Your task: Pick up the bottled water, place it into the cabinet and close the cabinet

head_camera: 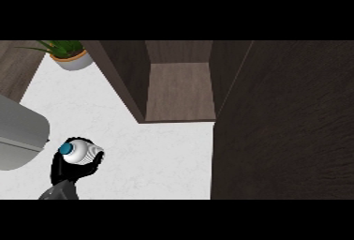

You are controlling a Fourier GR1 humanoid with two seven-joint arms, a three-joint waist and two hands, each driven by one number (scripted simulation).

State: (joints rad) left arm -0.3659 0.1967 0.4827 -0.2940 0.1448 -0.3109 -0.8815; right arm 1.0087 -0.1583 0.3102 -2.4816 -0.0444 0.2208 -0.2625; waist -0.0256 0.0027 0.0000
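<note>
The water bottle (pixel 78 152), clear white with a blue cap, points its top toward me at the lower left of the head view. My left hand (pixel 63 172) is shut on it, black fingers curled round its body from below. The cabinet (pixel 178 89) stands open up ahead, its wooden shelf bare, to the right of and beyond the bottle. Its dark door (pixel 283 122) swings out toward me and fills the right side of the view. My right hand does not show.
A potted green plant (pixel 69 55) sits at the back left on the white counter (pixel 159 159). A grey rounded appliance (pixel 19 136) juts in from the left edge, close to my left hand.
</note>
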